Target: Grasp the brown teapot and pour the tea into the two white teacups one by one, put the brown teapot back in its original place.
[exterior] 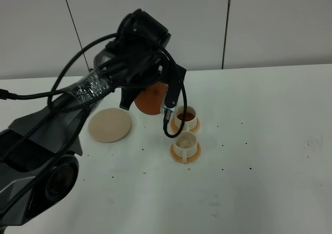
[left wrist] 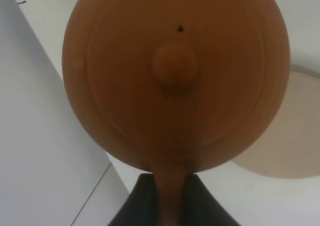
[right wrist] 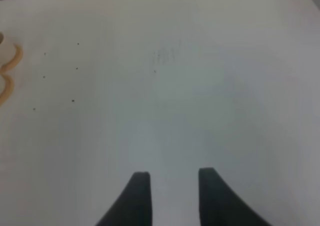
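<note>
Evidently you are midway: your left hand [left wrist: 170, 198] clamps the brown teapot [left wrist: 175, 75] by its handle, lifted beside the far teacup [exterior: 191, 123], which holds tea [exterior: 185, 115], while the near teacup [exterior: 185, 143] looks unfilled, the cream disc [exterior: 109, 125] lies bare and your right hand [right wrist: 170, 196] hangs parted and empty.

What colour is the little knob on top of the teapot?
Orange-brown, matching the rest of the teapot. The knob shows best in the left wrist view.

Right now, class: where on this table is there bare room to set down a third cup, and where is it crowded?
Free: the wide tabletop right of the far white teacup and near white teacup, and the strip in front of them and the beige disc. Crowded: between disc and cups, where the left gripper holds the brown teapot, arm and cables overhead.
</note>
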You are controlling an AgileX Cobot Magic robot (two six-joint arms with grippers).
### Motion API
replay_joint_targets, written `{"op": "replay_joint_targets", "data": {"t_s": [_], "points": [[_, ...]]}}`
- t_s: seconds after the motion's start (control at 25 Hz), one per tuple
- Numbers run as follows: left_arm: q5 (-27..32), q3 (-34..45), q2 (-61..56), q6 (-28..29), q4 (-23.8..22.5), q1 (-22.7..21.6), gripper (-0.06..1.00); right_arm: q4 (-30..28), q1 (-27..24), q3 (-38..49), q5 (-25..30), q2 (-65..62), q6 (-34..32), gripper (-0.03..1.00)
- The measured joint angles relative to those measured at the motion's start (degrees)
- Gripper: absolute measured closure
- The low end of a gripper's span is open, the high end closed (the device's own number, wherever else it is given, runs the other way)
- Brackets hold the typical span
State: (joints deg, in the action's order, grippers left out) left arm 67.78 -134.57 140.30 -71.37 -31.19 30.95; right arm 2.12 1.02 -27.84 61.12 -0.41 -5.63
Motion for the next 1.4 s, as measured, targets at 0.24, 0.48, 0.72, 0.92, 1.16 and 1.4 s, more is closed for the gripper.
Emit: {"op": "replay_joint_targets", "data": {"t_s": [0.24,0.48,0.72,0.92,1.16,1.4], "points": [[-0.62,0.06,1.23,0.53,0.32,0.51,0.77,0.0,0.0,0.0,0.0,0.0,0.0,0.74],[-0.94,0.06,1.23,1.66,-0.63,0.61,0.77,-0.02,0.0,0.0,0.0,0.0,0.0,0.74],[-0.98,0.06,1.23,2.04,-0.87,0.61,0.77,-0.07,0.0,0.0,0.0,0.0,0.0,0.74],[-1.06,0.06,1.23,2.23,-0.87,0.61,0.77,-0.07,0.0,0.0,0.0,0.0,0.0,0.74],[-1.12,0.06,1.23,2.38,-0.87,0.61,0.77,-0.07,0.0,0.0,0.0,0.0,0.0,0.74],[-1.25,0.06,1.23,2.5,-0.87,0.61,0.77,-0.07,0.0,0.0,0.0,0.0,0.0,0.74]]}}
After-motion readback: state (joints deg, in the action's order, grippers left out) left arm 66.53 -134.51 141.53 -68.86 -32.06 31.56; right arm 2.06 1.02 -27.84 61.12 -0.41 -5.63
